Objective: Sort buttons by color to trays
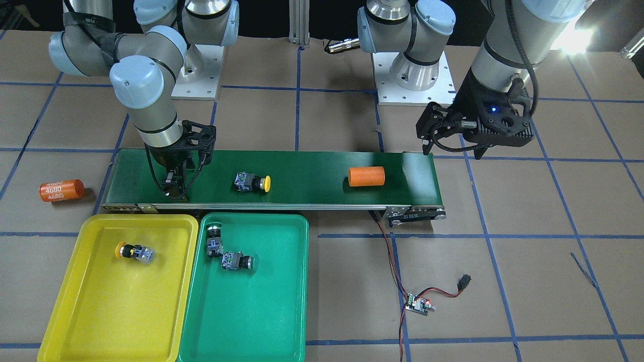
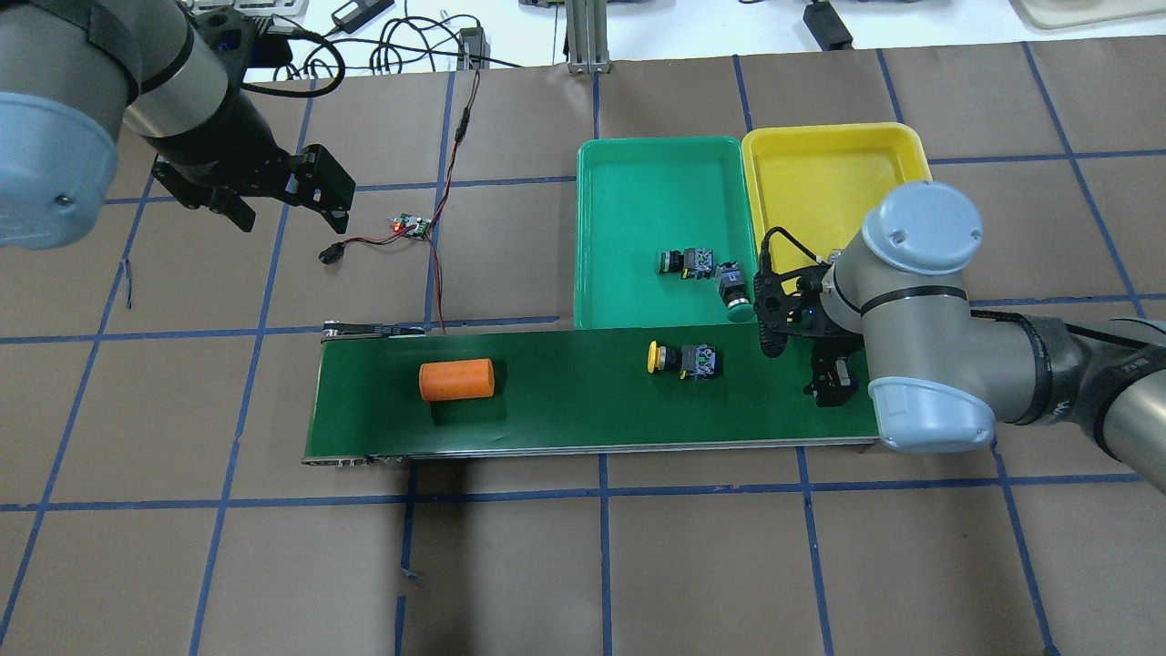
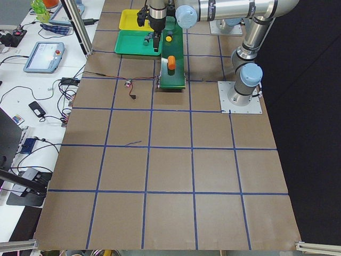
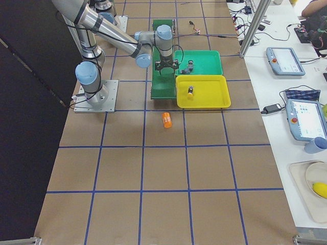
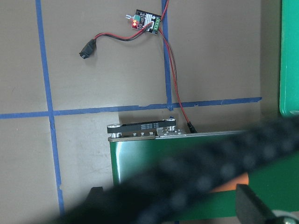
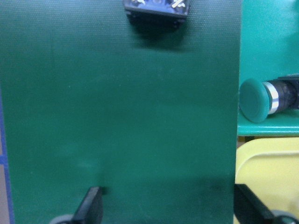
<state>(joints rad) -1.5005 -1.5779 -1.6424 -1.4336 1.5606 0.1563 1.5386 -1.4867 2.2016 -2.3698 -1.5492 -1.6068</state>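
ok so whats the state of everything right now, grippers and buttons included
left gripper: open, empty
right gripper: open, empty, over the belt
belt button: yellow, lying on its side, unsorted
yellow tray: holds one yellow button, on its side
green tray: holds two green buttons, on their sides
circuit board: red light on
orange cylinders: one lying on belt, one off it

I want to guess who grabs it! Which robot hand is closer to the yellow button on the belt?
The right. The right gripper hangs over the belt, near the yellow button. The left gripper hovers off the belt's far end, past the orange cylinder on it.
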